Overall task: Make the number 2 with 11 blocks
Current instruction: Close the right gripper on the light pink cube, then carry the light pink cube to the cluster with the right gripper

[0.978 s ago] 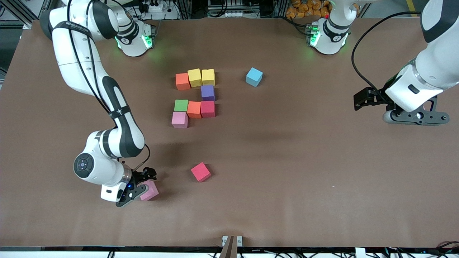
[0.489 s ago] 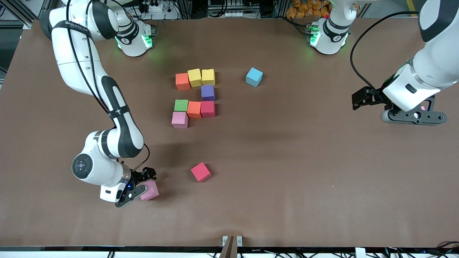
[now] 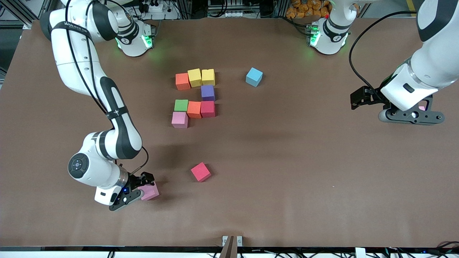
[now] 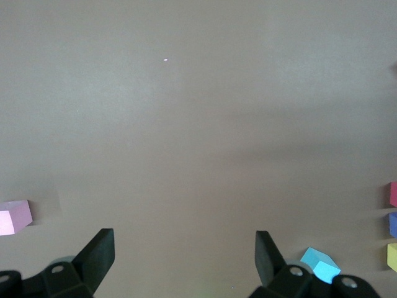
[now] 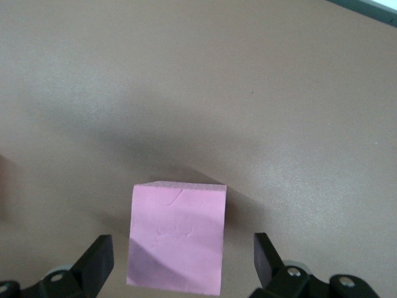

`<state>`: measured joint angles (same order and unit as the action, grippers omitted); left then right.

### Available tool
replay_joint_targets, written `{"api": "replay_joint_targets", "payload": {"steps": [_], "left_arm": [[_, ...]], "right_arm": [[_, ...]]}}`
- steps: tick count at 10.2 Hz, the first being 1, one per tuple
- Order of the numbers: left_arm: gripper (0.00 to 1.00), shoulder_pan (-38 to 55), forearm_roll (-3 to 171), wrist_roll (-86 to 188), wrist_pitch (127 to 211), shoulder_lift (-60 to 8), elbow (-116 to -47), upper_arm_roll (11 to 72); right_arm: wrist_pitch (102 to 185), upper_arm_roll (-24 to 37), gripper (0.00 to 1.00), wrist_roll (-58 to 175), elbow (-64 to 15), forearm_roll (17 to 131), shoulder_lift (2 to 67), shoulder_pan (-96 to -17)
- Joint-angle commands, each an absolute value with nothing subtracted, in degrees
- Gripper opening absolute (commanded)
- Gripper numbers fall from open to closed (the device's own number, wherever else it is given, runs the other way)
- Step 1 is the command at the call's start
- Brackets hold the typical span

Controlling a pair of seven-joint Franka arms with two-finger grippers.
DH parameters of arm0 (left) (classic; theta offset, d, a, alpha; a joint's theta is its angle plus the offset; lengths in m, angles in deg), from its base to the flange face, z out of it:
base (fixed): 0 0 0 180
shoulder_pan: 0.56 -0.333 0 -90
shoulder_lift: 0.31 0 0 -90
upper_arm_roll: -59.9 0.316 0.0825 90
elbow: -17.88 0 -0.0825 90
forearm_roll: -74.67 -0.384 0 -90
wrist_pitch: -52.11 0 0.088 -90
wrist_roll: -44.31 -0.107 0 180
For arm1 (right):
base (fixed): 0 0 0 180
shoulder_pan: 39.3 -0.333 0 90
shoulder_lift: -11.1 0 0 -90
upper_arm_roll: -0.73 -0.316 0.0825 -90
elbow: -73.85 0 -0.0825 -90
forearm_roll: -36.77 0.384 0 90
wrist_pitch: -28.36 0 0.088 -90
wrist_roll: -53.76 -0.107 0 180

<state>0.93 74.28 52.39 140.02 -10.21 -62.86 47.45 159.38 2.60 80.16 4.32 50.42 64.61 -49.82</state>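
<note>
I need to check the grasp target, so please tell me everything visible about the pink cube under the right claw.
The pink matte foam-like cube rests flat on the brown table, alone near the front camera's edge toward the right arm's end. Its top shows faint dents. The open right claw straddles it, fingers apart from its sides, not yet gripping.

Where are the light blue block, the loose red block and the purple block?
light blue block [image 3: 254, 76], front view, top face.
loose red block [image 3: 200, 171], front view, top face.
purple block [image 3: 207, 92], front view, top face.
</note>
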Motion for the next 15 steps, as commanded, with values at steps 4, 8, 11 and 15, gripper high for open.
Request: {"api": "replay_joint_targets", "payload": {"steps": [4, 8, 11, 15], "left_arm": [[1.00, 1.63, 74.58, 54.14, 139.74, -9.63, -62.81, 47.06], [1.00, 1.81, 74.58, 54.68, 139.74, -9.71, -62.81, 47.15], [1.00, 1.63, 74.58, 54.68, 139.74, -9.71, -62.81, 47.33], [1.00, 1.37, 74.58, 54.68, 139.74, -9.62, -62.81, 47.33]], "right_arm": [[160.90, 2.40, 1.00, 77.41, 7.05, 51.53, 67.43, -49.94], [160.72, 2.40, 0.39, 74.32, 7.05, 51.53, 67.35, -50.29], [159.50, 2.31, 0.00, 70.20, 6.96, 51.18, 65.86, -50.64], [158.00, 2.31, 0.00, 65.47, 2.68, 51.71, 61.82, -51.34]]}}
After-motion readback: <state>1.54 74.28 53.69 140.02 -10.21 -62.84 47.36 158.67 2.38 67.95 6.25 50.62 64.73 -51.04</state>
